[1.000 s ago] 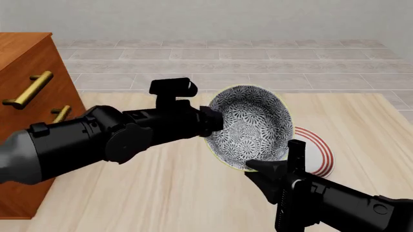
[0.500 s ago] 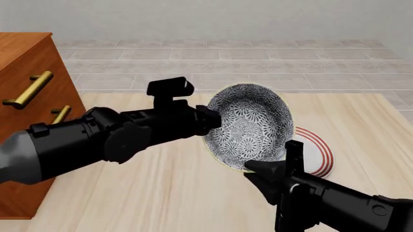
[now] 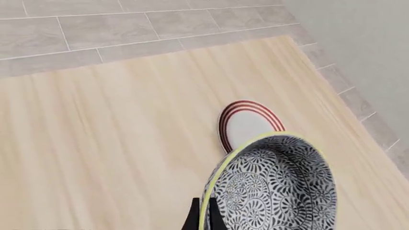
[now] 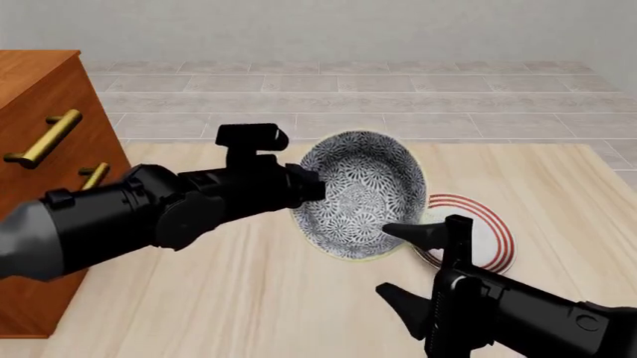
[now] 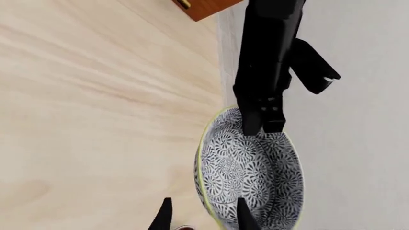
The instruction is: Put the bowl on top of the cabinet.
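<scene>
The left gripper [image 4: 310, 185] is clamped on the rim of the bowl [image 4: 360, 195], holding it tipped on edge above the table [image 4: 249, 298] so its patterned inside faces the front camera. In the right wrist view those fingers [image 5: 262, 120] pinch the bowl's rim. The right gripper [image 4: 406, 267] stands spread wide, its upper fingertip [image 4: 410, 233] in front of the bowl's lower edge and gripping nothing. Just past the bowl, on the side away from the left arm, the red-ringed plate [image 4: 488, 231] lies flat on the table. The cabinet [image 4: 45, 134] stands at the table's left, well apart from the bowl, its brass handles [image 4: 45, 138] facing right
</scene>
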`<move>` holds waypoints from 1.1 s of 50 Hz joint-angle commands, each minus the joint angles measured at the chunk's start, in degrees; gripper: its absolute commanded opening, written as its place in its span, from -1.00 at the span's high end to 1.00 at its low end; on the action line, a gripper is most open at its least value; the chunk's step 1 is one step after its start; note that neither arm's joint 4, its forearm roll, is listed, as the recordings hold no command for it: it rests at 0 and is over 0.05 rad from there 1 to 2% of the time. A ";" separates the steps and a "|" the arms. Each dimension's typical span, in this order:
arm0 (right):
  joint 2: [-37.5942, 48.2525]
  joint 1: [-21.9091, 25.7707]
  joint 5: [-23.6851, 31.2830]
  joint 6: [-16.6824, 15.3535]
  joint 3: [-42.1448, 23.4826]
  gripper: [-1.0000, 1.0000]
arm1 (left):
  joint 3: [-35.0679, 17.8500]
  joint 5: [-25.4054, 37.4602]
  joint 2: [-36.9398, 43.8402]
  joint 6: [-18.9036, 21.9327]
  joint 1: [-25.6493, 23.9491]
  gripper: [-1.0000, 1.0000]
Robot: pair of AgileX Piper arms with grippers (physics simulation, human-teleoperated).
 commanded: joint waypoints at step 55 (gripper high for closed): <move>-23.68 -3.64 6.64 28.64 2.18 -1.00 | 3.33 7.56 -22.53 -3.14 12.20 1.00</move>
